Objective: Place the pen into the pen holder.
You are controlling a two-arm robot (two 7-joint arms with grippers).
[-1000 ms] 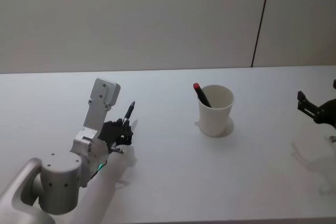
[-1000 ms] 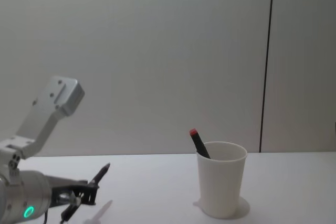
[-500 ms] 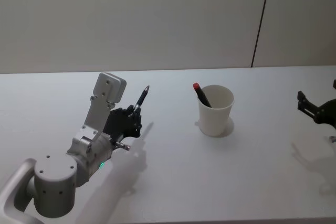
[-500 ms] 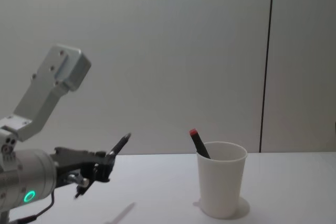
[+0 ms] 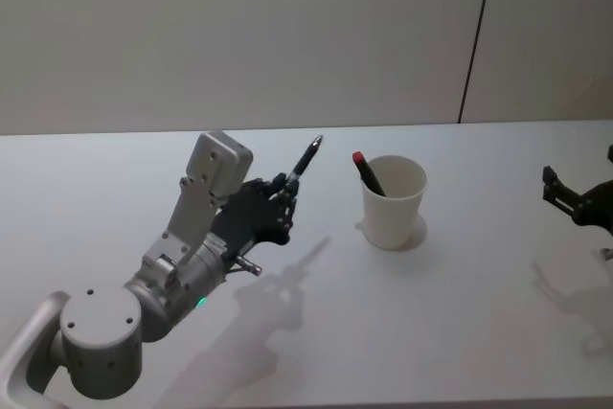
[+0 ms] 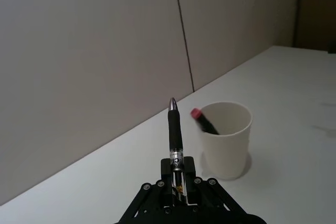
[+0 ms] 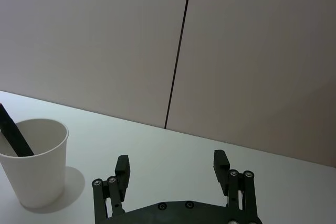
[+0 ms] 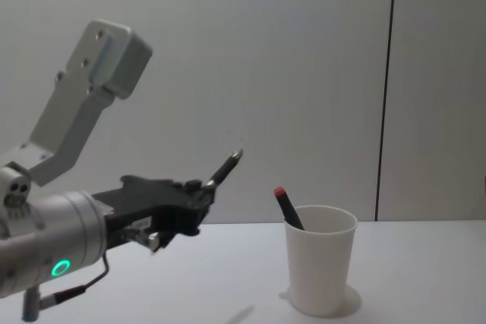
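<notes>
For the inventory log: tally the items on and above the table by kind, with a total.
Pens: 2 (black pen in the left gripper; red-tipped pen standing in the pen holder)
Pen holders: 1
Total: 3

left gripper (image 8: 203, 187) is clamping the pen (image 6: 174, 127); right gripper (image 7: 172, 162) is idling.
left arm (image 5: 192, 237) is angling forward and inward with the wrist pitching up. Its jaws are pinching the pen's lower barrel, with the tip pointing up and forward. The green status light (image 8: 59, 268) on the forearm is glowing. right gripper is sitting low at the far right, jaws spread wide, gripping nothing.
</notes>
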